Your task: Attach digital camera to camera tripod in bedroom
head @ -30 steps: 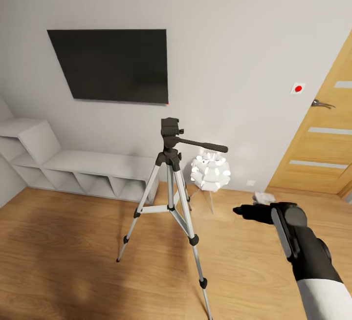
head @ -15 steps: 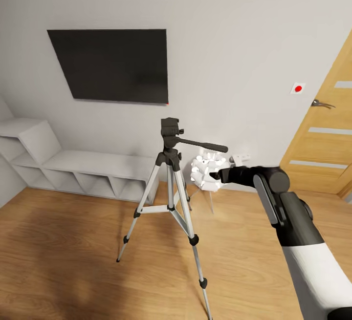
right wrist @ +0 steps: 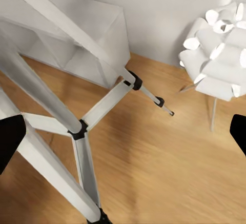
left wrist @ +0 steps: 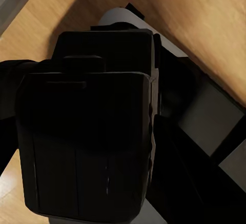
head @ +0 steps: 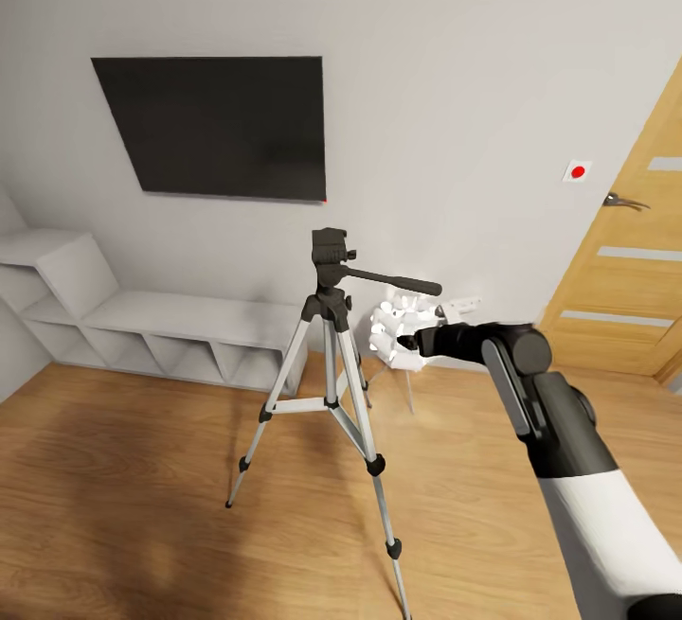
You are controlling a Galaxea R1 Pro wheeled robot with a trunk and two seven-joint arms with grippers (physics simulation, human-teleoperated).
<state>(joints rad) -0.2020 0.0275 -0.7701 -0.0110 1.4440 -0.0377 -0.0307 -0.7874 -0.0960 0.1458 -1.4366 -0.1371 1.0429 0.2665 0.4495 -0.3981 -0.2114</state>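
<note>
The camera tripod (head: 330, 317) stands mid-room on silver legs, its black head (head: 332, 256) bare and its pan handle (head: 403, 283) pointing right. Just right of and below the handle's end, my right gripper (head: 409, 341) is raised in front of the white lamp. In the right wrist view this gripper (right wrist: 123, 134) is open and holds nothing, with the tripod's legs (right wrist: 77, 131) beyond it. A small white object (head: 464, 303) shows by that wrist. In the left wrist view a black boxy body, the digital camera (left wrist: 87, 147), sits close between my left gripper's dark fingers (left wrist: 9, 111).
A white clustered-shade lamp (head: 403, 322) stands on thin legs right behind the tripod. Low white shelving (head: 180, 336) runs along the wall under a wall TV (head: 213, 126). A wooden door (head: 625, 289) is at the right. Light wood floor (head: 142, 506) lies around the tripod's feet.
My right arm has risen from low at the right and swung left, up to the pan handle's end. The tripod and the view have not moved.
</note>
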